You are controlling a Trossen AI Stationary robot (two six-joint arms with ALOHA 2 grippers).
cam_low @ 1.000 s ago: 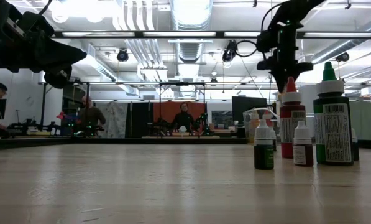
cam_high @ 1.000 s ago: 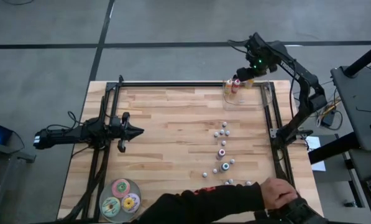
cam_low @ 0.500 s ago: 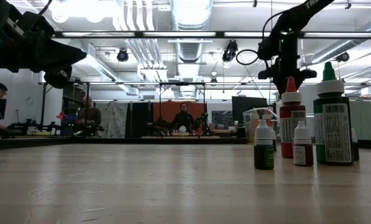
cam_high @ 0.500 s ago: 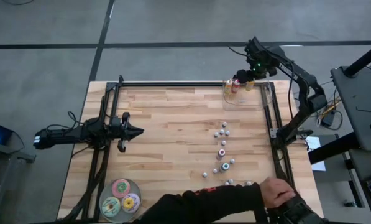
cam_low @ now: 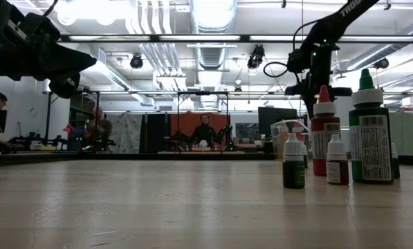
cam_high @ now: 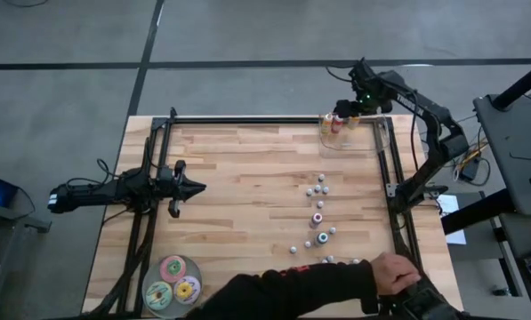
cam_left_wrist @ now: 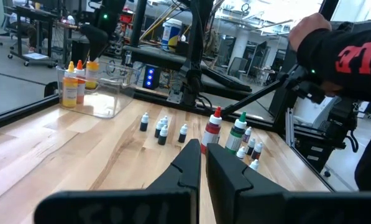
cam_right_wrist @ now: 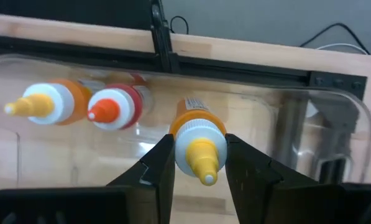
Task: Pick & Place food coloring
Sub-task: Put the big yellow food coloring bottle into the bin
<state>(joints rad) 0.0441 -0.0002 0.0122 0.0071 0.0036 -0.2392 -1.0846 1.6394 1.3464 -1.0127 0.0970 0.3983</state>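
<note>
Right wrist view, your right gripper (cam_right_wrist: 199, 163) clamped on an orange bottle with yellow nozzle cap (cam_right_wrist: 198, 140), long axis toward camera, over the clear plastic bin (cam_right_wrist: 334, 134), upper right of high view, holding an orange-bodied bottle (cam_right_wrist: 48, 103) and a red bottle (cam_right_wrist: 118, 106), your left gripper (cam_left_wrist: 201, 163) nearly together.

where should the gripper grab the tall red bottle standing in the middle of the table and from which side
Grip the tall red bottle on its straight body, just below the white collar, coming down from above with the fingers either side. It stands upright and its cone tip is too tapered to pinch. In the left wrist view a green bottle stands close beside it, so closing across the other direction looks safer.
</note>
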